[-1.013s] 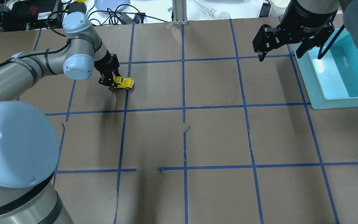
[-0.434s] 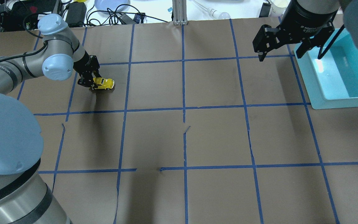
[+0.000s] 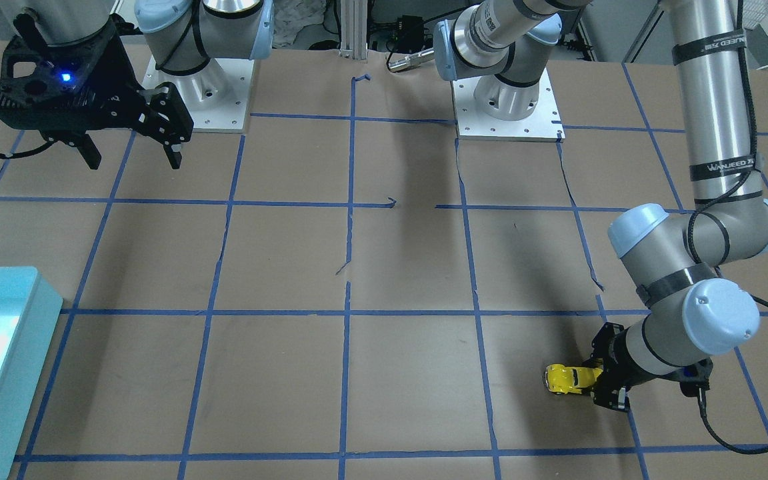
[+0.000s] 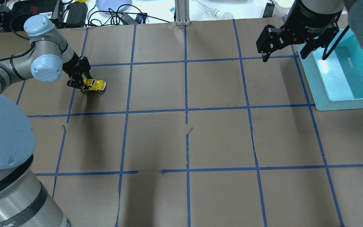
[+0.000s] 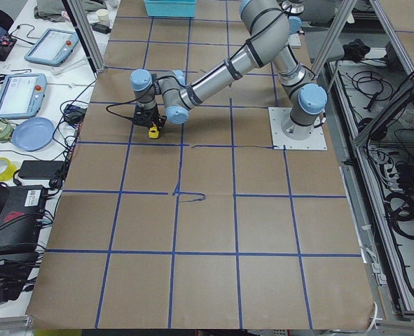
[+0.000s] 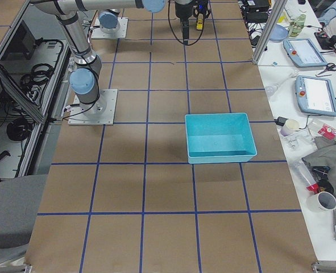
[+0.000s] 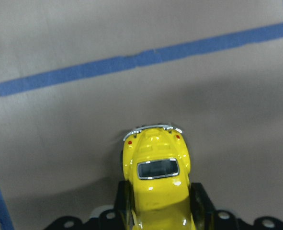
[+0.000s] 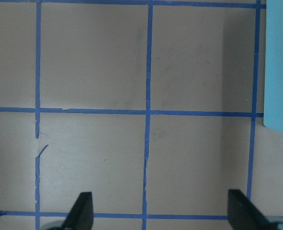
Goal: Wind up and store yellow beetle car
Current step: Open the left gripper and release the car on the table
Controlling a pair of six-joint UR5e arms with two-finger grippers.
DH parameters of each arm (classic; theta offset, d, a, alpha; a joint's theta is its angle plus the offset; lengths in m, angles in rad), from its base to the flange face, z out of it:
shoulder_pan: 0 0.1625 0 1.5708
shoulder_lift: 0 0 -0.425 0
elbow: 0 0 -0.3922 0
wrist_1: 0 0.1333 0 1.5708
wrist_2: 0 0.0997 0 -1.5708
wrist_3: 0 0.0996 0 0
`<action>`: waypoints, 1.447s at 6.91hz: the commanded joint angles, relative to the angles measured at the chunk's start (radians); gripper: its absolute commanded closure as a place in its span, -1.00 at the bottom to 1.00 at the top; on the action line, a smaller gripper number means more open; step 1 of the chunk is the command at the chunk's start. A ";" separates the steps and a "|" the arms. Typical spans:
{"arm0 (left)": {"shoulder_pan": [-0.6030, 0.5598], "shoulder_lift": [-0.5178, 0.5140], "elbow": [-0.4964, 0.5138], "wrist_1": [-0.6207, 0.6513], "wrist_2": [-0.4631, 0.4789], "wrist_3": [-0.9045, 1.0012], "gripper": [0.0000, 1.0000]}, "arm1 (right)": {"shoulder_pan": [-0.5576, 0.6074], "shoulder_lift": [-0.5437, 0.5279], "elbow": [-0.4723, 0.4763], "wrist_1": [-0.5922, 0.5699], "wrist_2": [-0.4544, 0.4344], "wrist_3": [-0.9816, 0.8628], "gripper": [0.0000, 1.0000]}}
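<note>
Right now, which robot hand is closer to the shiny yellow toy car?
Left. Left gripper grips the yellow toy car; right gripper hangs far off by the turquoise bin.

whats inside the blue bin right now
Nothing shows inside the teal bin: the right-side view takes in its whole bare floor. Overhead, the right arm covers one far corner. The yellow beetle car is elsewhere, in the left gripper.

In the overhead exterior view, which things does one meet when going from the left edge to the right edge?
left gripper → yellow beetle car → right gripper → teal bin
</note>
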State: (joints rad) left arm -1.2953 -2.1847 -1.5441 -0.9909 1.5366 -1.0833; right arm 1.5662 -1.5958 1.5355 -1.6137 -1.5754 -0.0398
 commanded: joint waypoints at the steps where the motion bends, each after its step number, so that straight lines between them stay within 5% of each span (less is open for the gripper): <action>1: 0.051 -0.001 -0.007 0.001 -0.003 0.084 1.00 | -0.002 0.000 0.000 -0.002 0.000 0.000 -1.00; 6: 0.116 -0.001 0.007 0.001 -0.003 0.083 0.93 | -0.002 0.000 0.000 -0.003 0.000 0.001 -1.00; 7: 0.114 0.019 0.007 0.003 -0.003 0.063 -0.73 | -0.002 0.000 0.000 -0.002 0.000 0.001 -1.00; 8: 0.108 0.026 -0.004 0.005 -0.003 0.062 -1.00 | -0.002 0.000 0.000 -0.002 0.000 0.001 -1.00; 10: 0.088 0.058 0.001 0.003 -0.004 0.060 -1.00 | -0.002 0.000 0.000 -0.002 0.000 0.001 -1.00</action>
State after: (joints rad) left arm -1.1953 -2.1469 -1.5430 -0.9869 1.5330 -1.0221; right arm 1.5647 -1.5954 1.5355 -1.6154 -1.5754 -0.0383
